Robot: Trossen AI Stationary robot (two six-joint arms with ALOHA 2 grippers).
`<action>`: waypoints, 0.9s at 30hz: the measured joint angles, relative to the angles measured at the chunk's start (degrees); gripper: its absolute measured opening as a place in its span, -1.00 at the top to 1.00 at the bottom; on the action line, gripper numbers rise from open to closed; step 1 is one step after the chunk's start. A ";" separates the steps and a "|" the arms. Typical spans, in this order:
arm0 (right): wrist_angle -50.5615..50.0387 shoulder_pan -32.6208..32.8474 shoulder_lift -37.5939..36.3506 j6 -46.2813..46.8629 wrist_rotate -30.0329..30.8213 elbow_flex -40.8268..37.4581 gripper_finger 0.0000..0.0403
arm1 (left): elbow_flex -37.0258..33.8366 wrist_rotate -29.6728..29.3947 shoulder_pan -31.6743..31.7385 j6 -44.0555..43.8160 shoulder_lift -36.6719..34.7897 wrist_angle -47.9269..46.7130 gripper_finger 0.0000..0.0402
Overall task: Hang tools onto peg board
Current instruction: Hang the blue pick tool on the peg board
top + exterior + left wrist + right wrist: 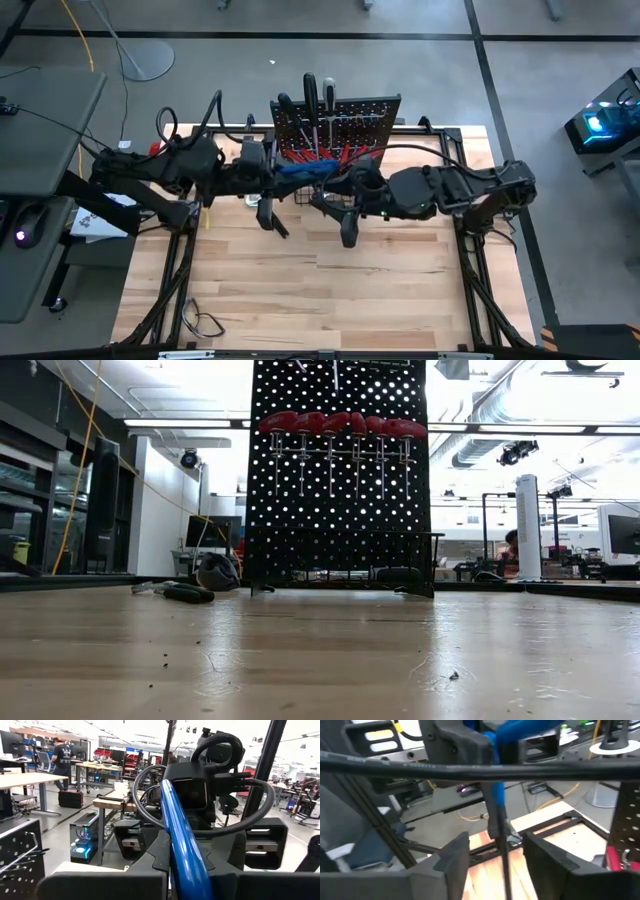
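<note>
Tools are the matter here, and one of them, the blue-handled tool (182,850), is in the air in front of the peg board (365,115). The left gripper (187,870) is clenched on its blue handle, close before the board's upper part. The right gripper (495,852) is just beside it on the other side, its fingers (452,852) spread apart with the thin metal shaft hanging between them, not touching as far as one can see. A row of red-handled screwdrivers (340,425) already hangs high on the board, and a pair of pliers (185,593) lies on the table (320,660) to one side of the board's foot.

The blue tool looks stiff and rather light. Its glossy handle is probably slippery, so a grip across the handle's middle seems safest. The thin shaft would likely turn easily between the pads.
</note>
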 joint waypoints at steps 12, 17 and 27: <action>3.95 -1.08 0.39 -1.60 -2.43 0.00 0.64 | 0.00 0.28 0.73 0.02 0.00 -0.28 0.95; 3.52 -0.81 0.39 -2.09 -2.04 0.00 0.94 | 0.00 0.43 0.73 0.47 -0.04 -0.76 0.95; -1.16 0.32 -0.49 0.25 1.60 0.00 0.99 | -0.07 -0.87 0.78 1.65 -0.27 -5.81 0.56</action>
